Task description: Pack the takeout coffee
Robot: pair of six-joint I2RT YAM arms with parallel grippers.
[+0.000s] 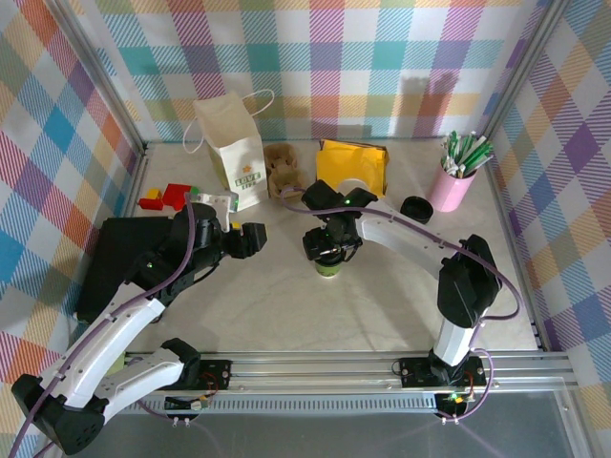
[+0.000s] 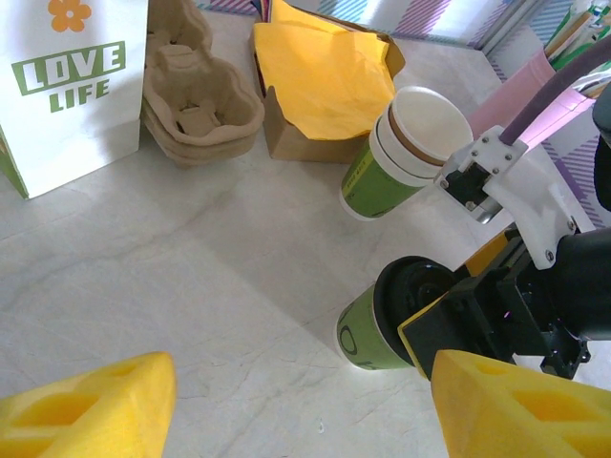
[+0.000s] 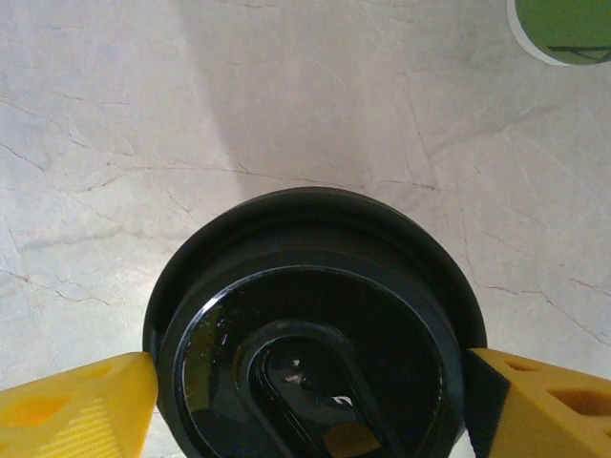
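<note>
From above, the small cream-and-green paper cup (image 1: 329, 267) with its round black plastic lid stands mid-table (image 1: 286, 301), directly under the right gripper (image 1: 331, 250). The left gripper (image 1: 256, 239) hangs just left of it.

In the left wrist view, the left gripper (image 2: 305, 405) is released, its yellow fingers (image 2: 105, 405) wide apart around nothing. The paper cup (image 2: 368, 339) sits ahead on the right, nearer than the stack of lidless cups (image 2: 401, 153).

In the right wrist view, the right gripper (image 3: 310, 415) has its fingers (image 3: 76, 410) flanking the black lid (image 3: 315, 315) at its rim. I cannot tell whether they squeeze it.

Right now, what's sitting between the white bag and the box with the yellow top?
A stack of brown cardboard cup trays sits between the white bag and the yellow-topped box, plain in the left wrist view.
</note>
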